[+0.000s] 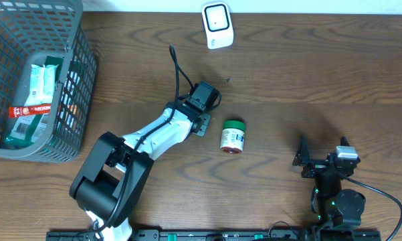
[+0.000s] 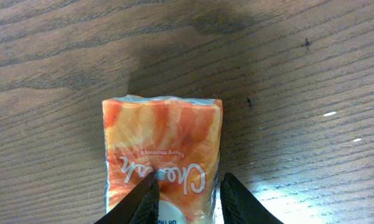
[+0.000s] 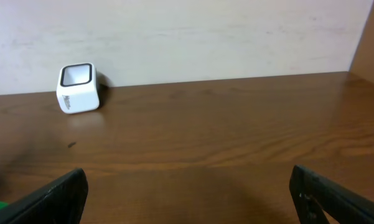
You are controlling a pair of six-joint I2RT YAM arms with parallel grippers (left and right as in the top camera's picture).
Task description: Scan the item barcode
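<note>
The left claw (image 2: 188,190) has its two fingers down over the near end of an orange packet (image 2: 162,134), one finger on its printed face and the other at its edge. Whether they pinch it firmly I cannot tell. The packet lies lengthwise ahead of the claw on the table (image 2: 299,74). This looks like the pick-up step, with the scan not yet begun. Just beside that claw a small jar (image 1: 233,136) lies on its side. Farther ahead, near the table's back edge, sits the white scanner (image 1: 217,25). The next move likely calls for a secure hold, a lift, and turning the barcode toward the scanner's window. The right claw (image 3: 187,196) stands wide open and empty, well apart.
</note>
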